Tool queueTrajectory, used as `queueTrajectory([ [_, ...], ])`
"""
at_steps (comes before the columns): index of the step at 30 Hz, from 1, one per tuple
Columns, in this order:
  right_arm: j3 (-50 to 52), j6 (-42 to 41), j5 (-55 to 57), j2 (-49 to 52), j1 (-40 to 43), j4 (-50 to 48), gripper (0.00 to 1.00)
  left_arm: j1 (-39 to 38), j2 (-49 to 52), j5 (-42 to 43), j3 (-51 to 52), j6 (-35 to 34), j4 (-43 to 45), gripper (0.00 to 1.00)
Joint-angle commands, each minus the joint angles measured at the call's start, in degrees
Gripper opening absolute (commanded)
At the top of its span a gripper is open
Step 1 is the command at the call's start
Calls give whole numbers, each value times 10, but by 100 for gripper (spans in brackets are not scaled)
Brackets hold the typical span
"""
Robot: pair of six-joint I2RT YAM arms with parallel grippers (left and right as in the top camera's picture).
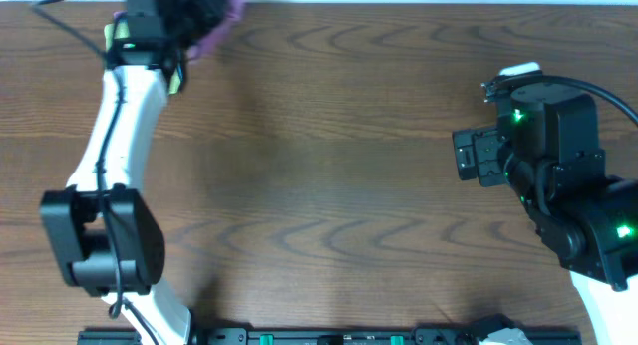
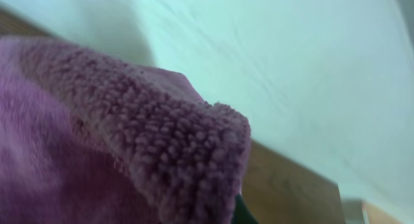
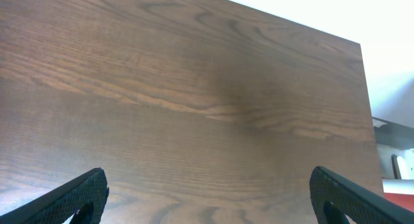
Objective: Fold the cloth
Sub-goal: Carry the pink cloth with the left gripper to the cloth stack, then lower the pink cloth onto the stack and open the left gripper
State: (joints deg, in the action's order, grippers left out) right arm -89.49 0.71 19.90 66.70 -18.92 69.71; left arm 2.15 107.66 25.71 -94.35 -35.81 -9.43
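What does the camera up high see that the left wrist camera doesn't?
Only the overhead camera sees the right gripper, open over the wood, and the white left arm. Only the left wrist camera sees the fluffy loops of the cloth up close, with a pale wall behind. Both see the purple cloth and the brown table.

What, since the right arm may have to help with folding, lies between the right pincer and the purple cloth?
Nothing visible does. From the open right pincer across to the cloth, bunched in the shut left pincer at the far left edge of the table, the overhead view shows only bare wood.
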Motion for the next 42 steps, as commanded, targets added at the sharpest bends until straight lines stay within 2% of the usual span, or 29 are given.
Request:
queueTrajectory([
  [1,0,9,-4,-3,5,-1,99,31,-33,7,-8,0,0,6],
  [4,0,9,-4,-3,5,-1,99,56,-43,24,-8,1,-2,6],
  [13,0,9,-5,-3,5,3,99,98,-47,6,-8,76,-12,5],
  [25,0,9,-5,-3,5,8,99,114,-31,-84,-8,178,-42,6],
  [42,0,8,-9,8,5,9,99,140,40,-96,-8,207,-32,6],
])
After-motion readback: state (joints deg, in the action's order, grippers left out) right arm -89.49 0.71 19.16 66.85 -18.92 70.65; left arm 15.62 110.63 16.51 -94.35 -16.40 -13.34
